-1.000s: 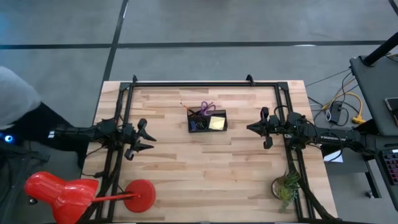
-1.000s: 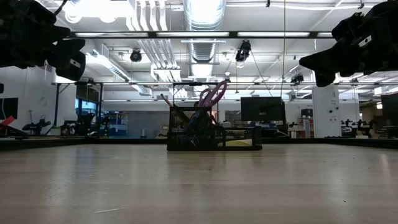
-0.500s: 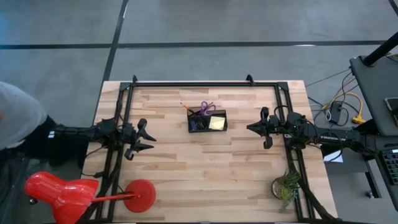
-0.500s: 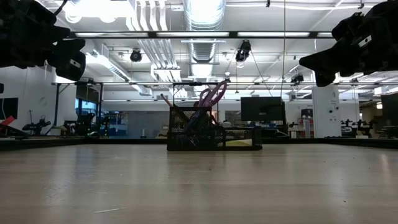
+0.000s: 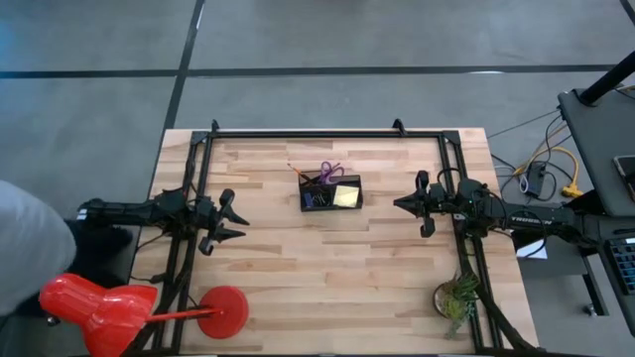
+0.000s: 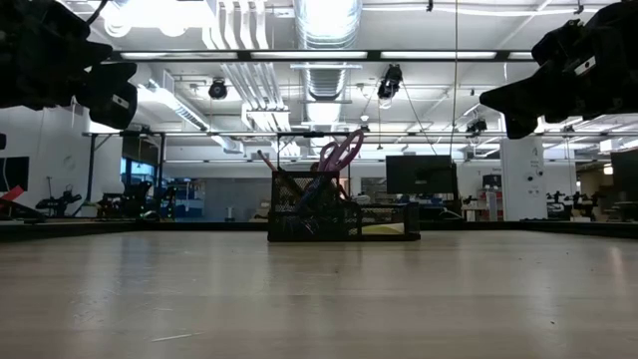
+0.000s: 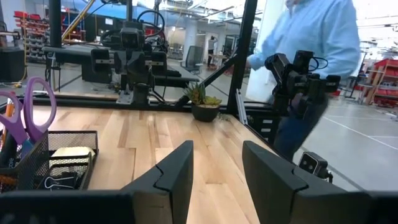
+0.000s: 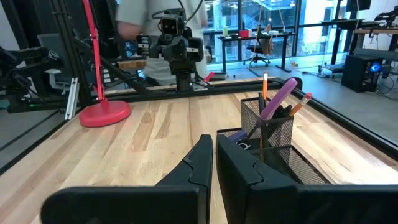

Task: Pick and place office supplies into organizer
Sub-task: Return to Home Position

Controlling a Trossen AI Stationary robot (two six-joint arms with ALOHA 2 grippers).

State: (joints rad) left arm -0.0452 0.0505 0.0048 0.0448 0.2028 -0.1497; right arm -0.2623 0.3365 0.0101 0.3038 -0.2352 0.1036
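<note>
Centrally on the wooden table (image 5: 298,278), the black organizer (image 5: 331,205) is standing upright, and every office supply in view is being carried inside it. The purple-handled scissors (image 5: 330,171) and the orange pencil (image 5: 295,170) are being held upright in its taller section, with their upper ends sticking out above the rim. The yellow sticky-note pad (image 5: 346,195) is being held in the lower section. Dark clips (image 7: 59,182) are lying just beside the pad, though it cannot be told whether the same compartment is being shared.

The left gripper (image 5: 236,220) is being held well to the left of the organizer, raised off the table. Its fingers (image 7: 177,168) are being held partly open, with nothing between them. The right gripper (image 5: 405,205) is being held to the right of the organizer, also raised, and its fingers (image 8: 198,155) are being pressed almost together on nothing. Both grippers are being pointed toward the organizer.

A red stand (image 5: 223,309) is standing farther from the organizer than the left gripper, and a small plant (image 5: 454,297) farther than the right one. A person (image 5: 25,248) is being glimpsed past the table's left edge.
</note>
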